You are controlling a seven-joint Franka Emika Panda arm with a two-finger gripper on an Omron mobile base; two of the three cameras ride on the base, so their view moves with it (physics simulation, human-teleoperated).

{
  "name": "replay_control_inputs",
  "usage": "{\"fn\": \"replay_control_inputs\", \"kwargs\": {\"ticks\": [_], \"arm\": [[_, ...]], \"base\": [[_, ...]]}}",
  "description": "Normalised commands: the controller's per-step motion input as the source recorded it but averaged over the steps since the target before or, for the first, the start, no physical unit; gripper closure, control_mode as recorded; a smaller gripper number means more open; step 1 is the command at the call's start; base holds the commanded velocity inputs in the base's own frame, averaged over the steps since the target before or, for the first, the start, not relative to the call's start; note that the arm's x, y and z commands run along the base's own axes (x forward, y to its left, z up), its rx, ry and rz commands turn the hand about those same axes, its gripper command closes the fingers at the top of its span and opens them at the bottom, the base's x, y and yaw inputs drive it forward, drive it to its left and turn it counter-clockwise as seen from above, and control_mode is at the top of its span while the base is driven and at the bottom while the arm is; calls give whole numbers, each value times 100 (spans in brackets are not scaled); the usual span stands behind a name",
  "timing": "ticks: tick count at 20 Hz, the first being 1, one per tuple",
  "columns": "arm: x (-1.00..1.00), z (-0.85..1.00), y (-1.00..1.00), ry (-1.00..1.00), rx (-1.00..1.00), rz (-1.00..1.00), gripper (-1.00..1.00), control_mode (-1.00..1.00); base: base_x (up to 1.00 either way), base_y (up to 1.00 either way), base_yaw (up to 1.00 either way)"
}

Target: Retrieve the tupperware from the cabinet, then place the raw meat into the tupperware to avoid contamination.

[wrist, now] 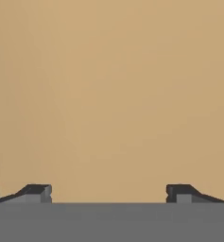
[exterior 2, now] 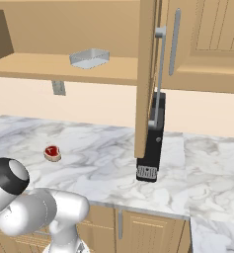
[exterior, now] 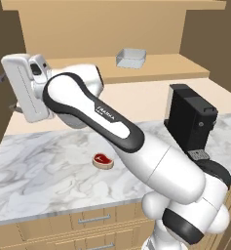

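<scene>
The tupperware (exterior: 131, 57) (exterior 2: 90, 58), a shallow pale grey container, rests on the wooden shelf of the open cabinet (exterior: 165, 68) (exterior 2: 34, 66). On the marble counter (exterior: 48, 166) lies the raw meat (exterior: 103, 160) (exterior 2: 52, 152), a small red slice with a pale rim. My gripper (exterior: 6, 93) (wrist: 108, 194) is raised at the far left, well left of the tupperware and above the counter. Its fingertips (wrist: 35, 193) stand wide apart, open, with nothing between them. In the hand view it faces a plain light-wood surface.
A tall black coffee machine (exterior: 190, 119) (exterior 2: 153, 143) stands on the counter to the right of the meat. The open cabinet door (exterior 2: 147, 74) hangs edge-on above it with a grey bar handle (exterior 2: 160, 69). Drawers (exterior: 95, 219) run below the counter edge.
</scene>
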Motion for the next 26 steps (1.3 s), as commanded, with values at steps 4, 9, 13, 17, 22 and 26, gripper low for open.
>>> {"fn": "replay_control_inputs", "kwargs": {"ticks": [4, 9, 13, 17, 22, 26], "arm": [[-8, 0, -9, -1, 0, -3, -100, -100], [-17, 0, -34, -2, 0, -7, -100, -100], [-17, 1, -43, 0, 0, -9, -100, -100], [-16, 10, -45, 2, 0, -12, -100, -100], [-12, 17, -47, 5, 0, -13, -100, -100], [0, 23, -42, 7, -3, -13, -100, -100]], "base": [[0, 0, 0], [0, 0, 0], [0, 0, 0], [0, 0, 0], [0, 0, 0], [0, 0, 0]]}}
